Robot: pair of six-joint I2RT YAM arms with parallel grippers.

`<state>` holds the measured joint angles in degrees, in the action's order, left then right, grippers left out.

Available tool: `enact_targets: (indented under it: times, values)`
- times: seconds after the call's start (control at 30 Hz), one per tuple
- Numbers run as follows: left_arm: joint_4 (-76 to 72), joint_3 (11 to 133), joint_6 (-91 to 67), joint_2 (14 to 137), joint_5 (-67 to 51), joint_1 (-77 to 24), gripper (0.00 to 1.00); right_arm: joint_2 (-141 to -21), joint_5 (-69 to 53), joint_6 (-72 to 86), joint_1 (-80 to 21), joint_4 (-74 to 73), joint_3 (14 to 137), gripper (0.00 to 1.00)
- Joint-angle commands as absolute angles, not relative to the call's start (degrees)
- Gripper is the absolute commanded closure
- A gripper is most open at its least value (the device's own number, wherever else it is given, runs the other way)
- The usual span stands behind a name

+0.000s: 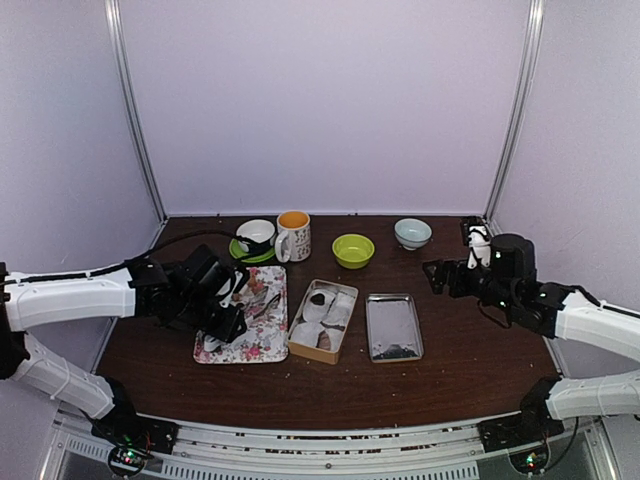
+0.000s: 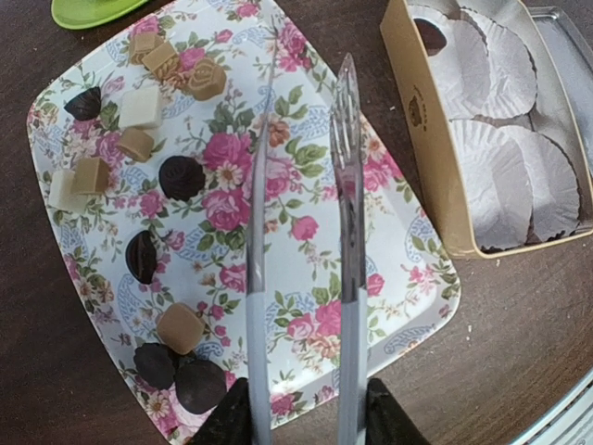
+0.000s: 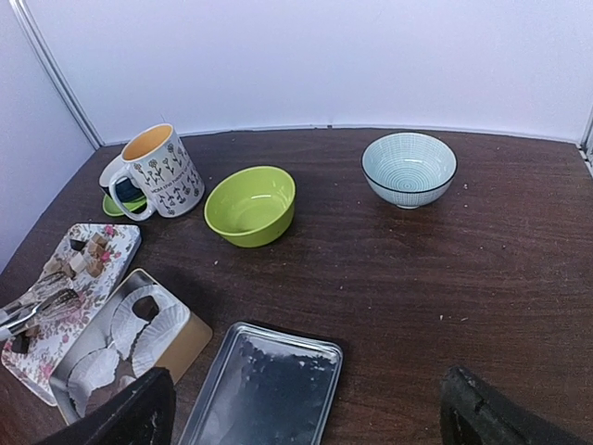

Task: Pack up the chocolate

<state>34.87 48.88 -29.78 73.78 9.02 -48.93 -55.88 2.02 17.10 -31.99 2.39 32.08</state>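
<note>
Several chocolates, dark (image 2: 182,176) and tan (image 2: 180,326), lie on the floral tray (image 2: 417,306), which also shows in the top view (image 1: 262,345). My left gripper (image 2: 306,415) is shut on the slim silver tongs (image 2: 347,232). The tong tips are apart and empty above the tray's middle. To the right is the tan tin (image 2: 435,167), lined with white paper cups (image 2: 500,167). One dark chocolate (image 2: 428,35) sits in a far cup. My right gripper (image 3: 306,413) is open and empty, above the table to the right of the tin lid (image 3: 264,389).
A flowered mug (image 1: 293,236), a white cup on a green saucer (image 1: 256,235), a green bowl (image 1: 353,250) and a pale blue bowl (image 1: 412,233) stand along the back. The lid (image 1: 393,327) lies silver side up, right of the tin (image 1: 300,345).
</note>
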Motion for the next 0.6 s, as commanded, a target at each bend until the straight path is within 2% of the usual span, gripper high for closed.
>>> enact_targets:
  times: [0.0,0.33,0.57]
  values:
    - [34.6,49.1,-31.0,75.2,9.7,-47.5,0.62,-59.0,4.7,20.5,-35.5,1.5,36.8,0.00]
    - [31.3,47.2,-31.8,75.3,6.3,-41.3,0.61,-69.6,8.6,24.0,-48.5,-3.4,47.1,0.00]
    - [29.1,48.5,-30.0,78.9,5.1,-39.0,0.61,-72.5,7.1,30.0,-51.8,-1.1,45.6,0.00]
